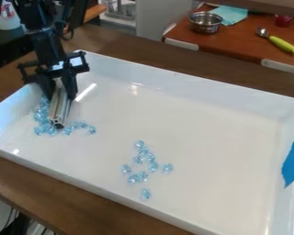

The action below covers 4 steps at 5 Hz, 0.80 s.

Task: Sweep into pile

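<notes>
Beyond the brown wooden worktop (51, 197), a reddish-brown table (238, 46) holds a round silver metal bowl (205, 25) and a pale teal cloth (233, 13).

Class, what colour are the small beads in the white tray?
Pale, see-through blue; the beads show best in the camera view.
</notes>
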Tool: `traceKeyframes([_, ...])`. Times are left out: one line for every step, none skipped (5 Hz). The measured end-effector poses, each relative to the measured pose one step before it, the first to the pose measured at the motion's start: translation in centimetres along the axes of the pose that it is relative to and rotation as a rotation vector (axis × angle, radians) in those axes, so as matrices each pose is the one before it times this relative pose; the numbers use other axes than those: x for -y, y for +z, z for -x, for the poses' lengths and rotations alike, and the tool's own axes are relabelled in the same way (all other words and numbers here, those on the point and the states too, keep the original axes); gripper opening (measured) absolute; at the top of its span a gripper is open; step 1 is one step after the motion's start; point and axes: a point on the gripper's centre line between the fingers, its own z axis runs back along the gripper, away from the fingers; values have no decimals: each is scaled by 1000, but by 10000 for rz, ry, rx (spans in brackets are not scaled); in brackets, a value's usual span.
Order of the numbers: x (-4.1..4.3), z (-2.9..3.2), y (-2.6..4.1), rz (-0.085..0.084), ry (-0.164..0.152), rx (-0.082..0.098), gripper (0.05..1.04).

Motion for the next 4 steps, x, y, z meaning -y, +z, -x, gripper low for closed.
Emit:
traceKeyframes([1906, 2160, -131, 464, -570, -868, 378])
traceKeyframes([4249, 2598, 21, 698, -626, -875, 378])
traceKeyframes([4419, 2590, 351, 118, -481, -324, 378])
traceKeyframes([3799, 2027, -347, -100, -409, 30, 378])
